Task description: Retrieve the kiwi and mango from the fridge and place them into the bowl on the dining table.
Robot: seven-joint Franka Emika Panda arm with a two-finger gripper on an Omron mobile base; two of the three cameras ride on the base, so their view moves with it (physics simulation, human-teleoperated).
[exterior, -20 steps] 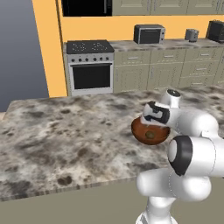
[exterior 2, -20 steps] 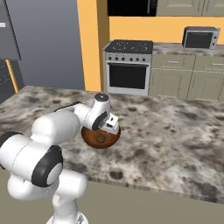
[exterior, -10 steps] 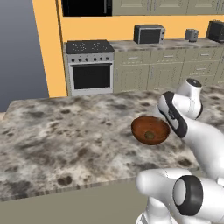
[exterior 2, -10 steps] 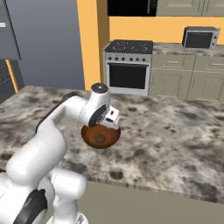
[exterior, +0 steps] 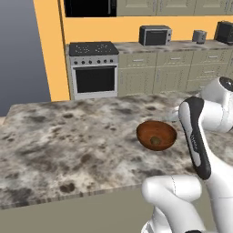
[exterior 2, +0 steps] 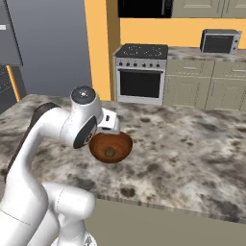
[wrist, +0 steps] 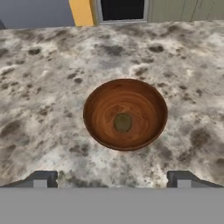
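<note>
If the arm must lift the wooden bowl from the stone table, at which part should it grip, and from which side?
Probably at the rim of the bowl, coming straight down from above: it stands upright on the dining table, and its round body looks too wide for the open gripper. One finger would go inside the wall, away from the kiwi at its bottom.

reddish-brown bowl [wrist: 125, 113], dull greenish-brown kiwi [wrist: 123, 122], mottled grey-brown dining table [wrist: 52, 87].

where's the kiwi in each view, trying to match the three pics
Left base view: the small dull greenish-brown oval kiwi lies right of centre, inside the round reddish-brown wooden bowl.
Right base view: kiwi left of centre, in the bowl.
Hand view: kiwi at centre, in the bowl.
Shared landmark: the bowl on the mottled stone dining table.
</note>
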